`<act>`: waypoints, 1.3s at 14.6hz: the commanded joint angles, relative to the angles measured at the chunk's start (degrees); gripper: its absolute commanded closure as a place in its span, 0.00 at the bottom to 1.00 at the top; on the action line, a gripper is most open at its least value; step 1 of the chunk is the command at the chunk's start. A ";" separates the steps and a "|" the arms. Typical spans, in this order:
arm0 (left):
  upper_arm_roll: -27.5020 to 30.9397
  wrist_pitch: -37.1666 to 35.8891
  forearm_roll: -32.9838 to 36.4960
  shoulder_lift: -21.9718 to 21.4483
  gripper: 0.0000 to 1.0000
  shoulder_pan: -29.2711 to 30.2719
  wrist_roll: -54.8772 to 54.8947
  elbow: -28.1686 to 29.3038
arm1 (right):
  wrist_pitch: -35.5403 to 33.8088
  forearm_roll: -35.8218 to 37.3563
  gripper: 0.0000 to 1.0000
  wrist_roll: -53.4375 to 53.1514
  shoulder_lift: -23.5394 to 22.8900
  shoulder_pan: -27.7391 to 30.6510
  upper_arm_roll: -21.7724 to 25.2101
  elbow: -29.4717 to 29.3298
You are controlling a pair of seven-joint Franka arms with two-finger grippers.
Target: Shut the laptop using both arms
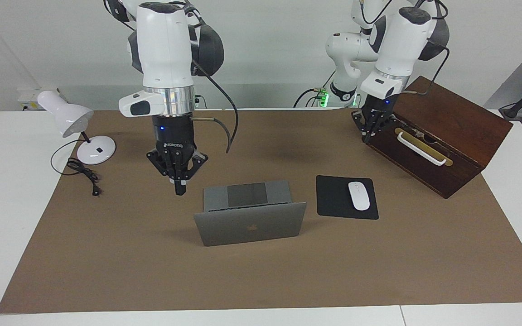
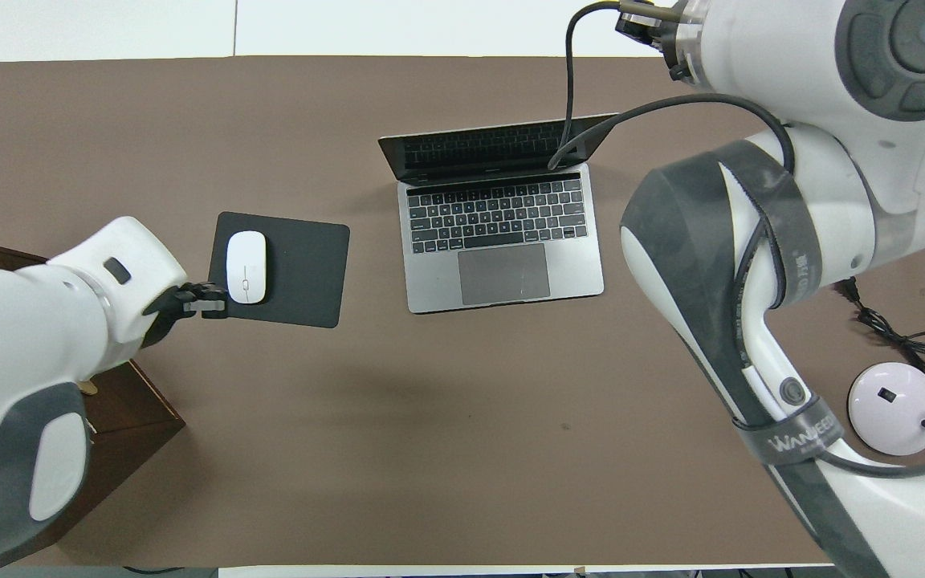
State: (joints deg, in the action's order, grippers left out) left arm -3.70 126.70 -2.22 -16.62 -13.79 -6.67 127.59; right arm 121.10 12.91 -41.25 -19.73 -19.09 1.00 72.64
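— Both pincers of mine are pinched tight, fingertips meeting, and neither holds anything. Right gripper (image 1: 180, 189) hangs point-down in the air just beside the laptop (image 1: 249, 216), off its corner toward the right arm's end of the table, with a clear gap between them.

— And the left one?

— Left gripper (image 1: 366, 136) is up over the brown mat (image 1: 107, 253), well apart from the laptop toward the left arm's end, above the near edge of the mouse pad, with a clear gap to the wooden box (image 1: 442, 136) with the white handle.

— How does the laptop stand?

— Open. Its base lies flat on the mat near the middle of the table, keyboard and trackpad toward me, and the lid rises from the edge farther from me, logo facing away. In the overhead view the screen (image 2: 495, 148) is dark.

— Anything else around the laptop?

— Just beside it, toward the left arm's end, a black mouse pad (image 1: 335, 199) with a white mouse (image 1: 359, 195) lying on it. Well apart from the laptop toward the right arm's end, and nearer to me, a white desk lamp (image 1: 68, 118) stands at the mat's edge, its black cord (image 1: 82, 174) trailing on the mat.
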 commanded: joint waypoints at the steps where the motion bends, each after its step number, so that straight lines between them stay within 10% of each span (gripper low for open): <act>1: 0.80 10.38 -0.68 -2.89 1.00 -3.95 -0.35 7.83 | -0.51 3.34 1.00 -5.32 -0.65 -1.82 -0.21 -0.22; 7: 0.80 34.63 -0.68 0.70 1.00 -12.03 -4.66 19.44 | 0.63 5.99 1.00 -12.01 -3.64 -4.28 -0.21 -0.75; 19: 0.89 63.12 -0.60 19.68 1.00 -19.87 -5.19 20.07 | 5.64 13.28 1.00 -5.34 -9.44 -4.55 -0.12 -4.61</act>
State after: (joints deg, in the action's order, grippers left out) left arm -3.66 185.23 -2.25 0.00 -32.44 -12.66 147.94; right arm 126.57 25.17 -49.57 -27.38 -23.70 0.95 71.39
